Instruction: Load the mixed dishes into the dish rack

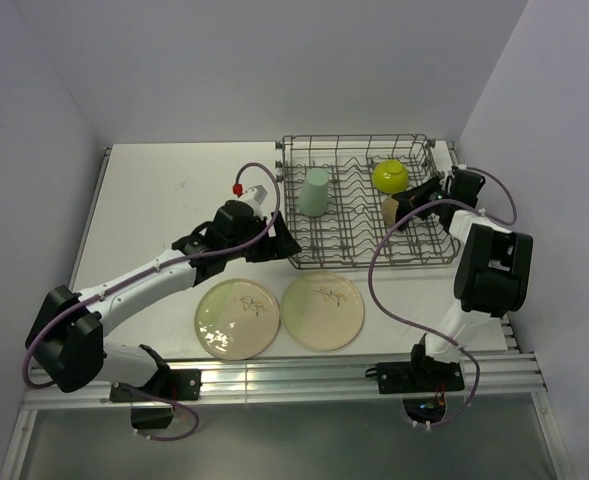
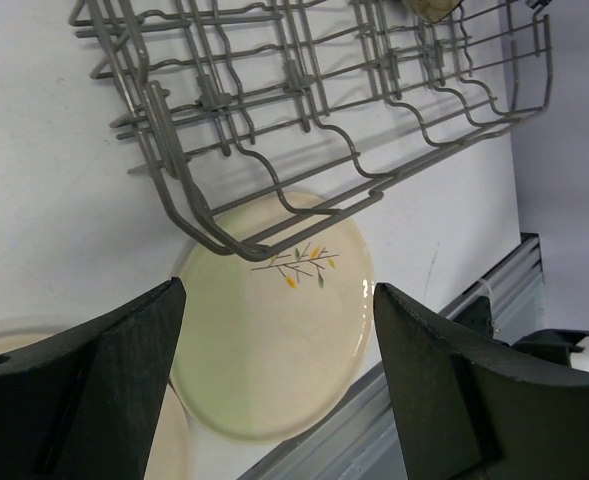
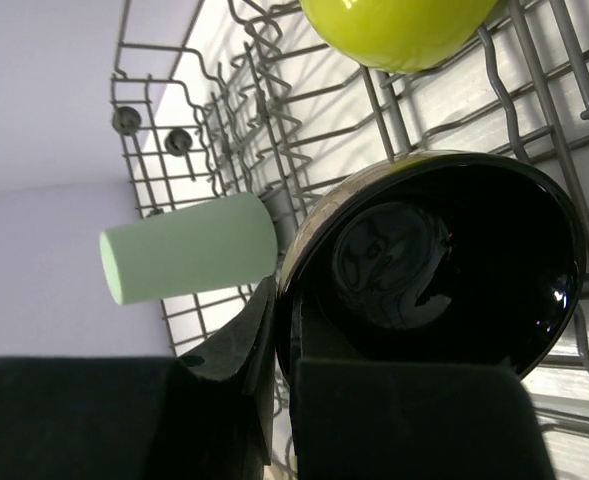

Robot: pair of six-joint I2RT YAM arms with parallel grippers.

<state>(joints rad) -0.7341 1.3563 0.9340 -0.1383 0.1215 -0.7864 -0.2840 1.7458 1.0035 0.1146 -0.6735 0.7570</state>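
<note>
The grey wire dish rack (image 1: pixel 359 245) stands at the back right. In it are an upside-down pale mint-green cup (image 1: pixel 315 192) and a lime-green bowl (image 1: pixel 390 177). My right gripper (image 1: pixel 406 205) is shut on the rim of the small dark cup (image 3: pixel 444 270) and holds it over the rack's tines, next to the mint cup (image 3: pixel 189 262) and below the bowl (image 3: pixel 399 30). Two cream plates with leaf sprigs (image 1: pixel 236 318) (image 1: pixel 322 311) lie flat in front of the rack. My left gripper (image 2: pixel 279 380) is open and empty above the right plate (image 2: pixel 274 350), at the rack's front left corner (image 2: pixel 224 245).
An aluminium rail (image 1: pixel 304 380) runs along the table's near edge, just in front of the plates. Grey walls close in on the left, the back and the right. The right arm's cable (image 1: pixel 379 280) loops over the rack's front right corner.
</note>
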